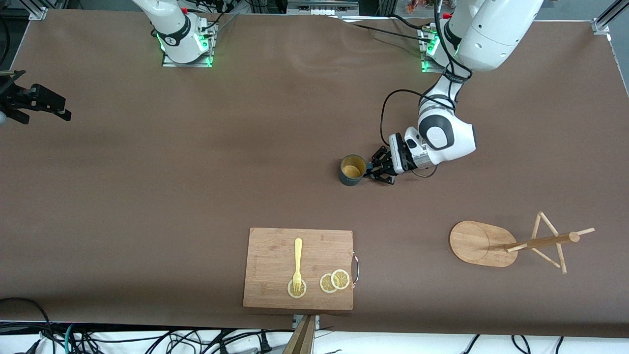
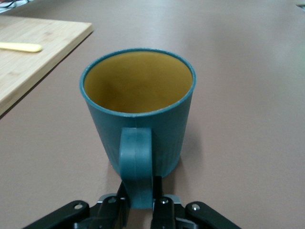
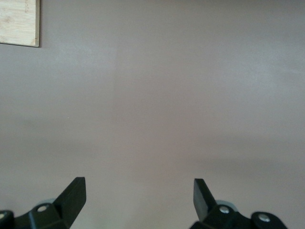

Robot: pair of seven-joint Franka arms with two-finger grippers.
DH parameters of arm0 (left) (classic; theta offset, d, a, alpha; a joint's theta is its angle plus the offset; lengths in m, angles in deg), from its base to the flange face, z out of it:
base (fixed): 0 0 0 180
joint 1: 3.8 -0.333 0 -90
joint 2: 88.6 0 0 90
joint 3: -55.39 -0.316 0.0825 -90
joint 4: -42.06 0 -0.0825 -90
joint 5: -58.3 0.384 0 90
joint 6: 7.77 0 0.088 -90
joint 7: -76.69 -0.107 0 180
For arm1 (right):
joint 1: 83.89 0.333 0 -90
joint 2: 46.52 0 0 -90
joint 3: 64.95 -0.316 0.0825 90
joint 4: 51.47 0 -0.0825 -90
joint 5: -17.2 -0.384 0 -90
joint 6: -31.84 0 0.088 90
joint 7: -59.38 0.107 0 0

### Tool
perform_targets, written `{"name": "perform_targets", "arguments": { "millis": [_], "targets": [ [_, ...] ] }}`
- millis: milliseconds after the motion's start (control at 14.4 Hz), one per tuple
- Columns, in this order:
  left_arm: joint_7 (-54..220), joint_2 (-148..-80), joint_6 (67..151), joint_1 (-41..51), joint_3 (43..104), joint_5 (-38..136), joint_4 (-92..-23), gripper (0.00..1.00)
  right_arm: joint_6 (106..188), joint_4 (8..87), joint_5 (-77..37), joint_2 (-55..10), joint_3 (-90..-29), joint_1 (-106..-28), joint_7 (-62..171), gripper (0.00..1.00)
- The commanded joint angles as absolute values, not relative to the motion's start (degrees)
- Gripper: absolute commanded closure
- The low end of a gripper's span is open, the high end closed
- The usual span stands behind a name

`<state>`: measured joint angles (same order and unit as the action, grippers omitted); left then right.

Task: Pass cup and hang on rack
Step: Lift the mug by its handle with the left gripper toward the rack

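The left gripper [image 1: 374, 173] is low at the table [image 1: 147, 196], its two fingers [image 2: 123, 200] pinching the loop handle of the one cup [image 1: 352, 170], which stands upright on the table near the middle, mouth up and yellowish inside showing. In the left wrist view the handle [image 2: 136, 171] sits squeezed between the fingers, with the teal wall rising just past them. Bare brown table lies all around the cup. Nearer the front camera lies one bamboo cutting board [image 1: 299, 268], well apart from the cup, carrying one yellow fork [image 1: 297, 264] and three lemon slices: one [image 1: 297, 288] under the fork's tines and two overlapping [image 1: 334, 281] by the board's metal handle. The one rack [image 1: 511, 243] stands toward the left arm's end of the table, nearer the front camera than the cup and well apart from it, on its oval base, its thin pegs angling off the post. The right gripper [image 1: 29, 101] waits over the table edge at the right arm's end, its fingers [image 3: 71, 198] spread wide with only bare table beneath them.
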<state>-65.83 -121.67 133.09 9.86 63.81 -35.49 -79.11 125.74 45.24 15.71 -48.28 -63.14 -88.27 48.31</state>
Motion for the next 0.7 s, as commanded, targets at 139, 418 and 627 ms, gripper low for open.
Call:
{"name": "perform_targets", "arguments": {
  "millis": [139, 418, 627],
  "targets": [
    [-53.53, -119.46, 132.77, 9.74, 63.56, -36.62, -78.96, 1.00, 124.65, 43.71, 16.23, -47.58, -63.02, -88.28, 49.27, 0.00],
    [-35.25, -111.82, 131.89, 8.60, 63.56, -32.69, -83.26, 1.00, 124.57, 43.72, 16.23, -47.57, -63.02, -88.28, 49.27, 0.00],
    [-22.23, -107.69, 127.78, 4.48, 63.30, -22.60, -85.11, 1.00, 124.48, 43.98, 16.15, -47.57, -62.93, -88.55, 49.18, 0.00]
  ]
}}
